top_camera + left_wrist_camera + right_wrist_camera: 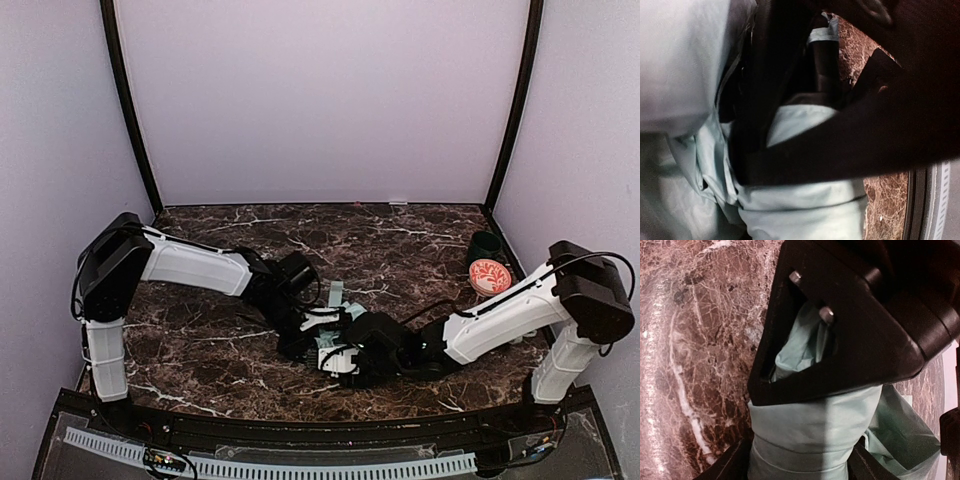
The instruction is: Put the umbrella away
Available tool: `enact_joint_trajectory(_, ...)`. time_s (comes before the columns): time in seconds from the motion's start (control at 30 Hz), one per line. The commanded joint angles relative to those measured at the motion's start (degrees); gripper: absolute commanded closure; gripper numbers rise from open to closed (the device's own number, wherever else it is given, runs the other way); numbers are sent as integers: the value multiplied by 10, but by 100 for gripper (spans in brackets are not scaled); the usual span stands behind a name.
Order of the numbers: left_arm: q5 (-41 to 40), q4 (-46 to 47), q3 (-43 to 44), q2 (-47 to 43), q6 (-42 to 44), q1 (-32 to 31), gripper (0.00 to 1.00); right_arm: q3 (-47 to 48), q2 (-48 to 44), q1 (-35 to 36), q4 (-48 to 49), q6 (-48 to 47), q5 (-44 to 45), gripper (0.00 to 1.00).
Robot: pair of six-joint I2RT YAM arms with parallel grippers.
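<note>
Dark veined-marble bench [400, 240], lilac walls [320, 100] enclosing it: your left tool [318, 340] is clamping the umbrella [810, 435]; right tool [797, 467] is straddling it, grip indeterminable.

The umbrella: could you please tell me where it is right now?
In the top view the umbrella lies bundled near the middle of the marble table, between the left gripper and the right gripper.

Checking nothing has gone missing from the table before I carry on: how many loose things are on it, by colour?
Mint-green: 1, the umbrella
Orange-and-white: 1, the patterned disc
Dark: 1, the round pot just behind the disc
Total: 3
</note>
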Motion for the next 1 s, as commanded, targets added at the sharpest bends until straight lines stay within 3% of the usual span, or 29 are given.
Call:
enact_joint_trajectory(0.0, -6, -146, -37, 46, -14, -2, 96, 24, 38, -3, -34, 10, 34, 41)
enact_joint_trajectory(0.13, 3, -136, -39, 36, -14, 3, 94, 37, 42, -4, -58, 36, 20, 66)
enact_joint_trajectory(0.23, 13, -82, -57, 2, -30, 11, 78, 39, 42, -11, -72, 60, -11, 78)
enact_joint_trajectory(0.37, 20, 7, -110, -72, -47, 13, 63, 47, 47, -39, -106, 104, -74, 85)
enact_joint_trajectory(0.53, -97, 122, -183, -167, -110, 19, 45, 48, 51, -71, -129, 127, -163, 87)
enact_joint_trajectory(0.57, -115, 144, -200, -193, -120, 19, 36, 53, 54, -77, -138, 130, -179, 87)
enact_joint_trajectory(0.6, -122, 171, -219, -223, -121, 19, 34, 58, 59, -83, -147, 132, -199, 87)
enact_joint_trajectory(0.67, -118, 241, -279, -284, -112, 19, 14, 70, 70, -93, -165, 134, -232, 88)
enact_joint_trajectory(0.7, -121, 279, -322, -313, -109, 19, 11, 77, 76, -98, -173, 136, -246, 88)
enact_joint_trajectory(0.83, -166, 351, -386, -398, -100, 11, 11, 100, 102, -117, -214, 146, -297, 88)
enact_joint_trajectory(0.97, -219, 375, -423, -467, 28, -63, 15, 124, 124, -143, -255, 162, -383, 88)
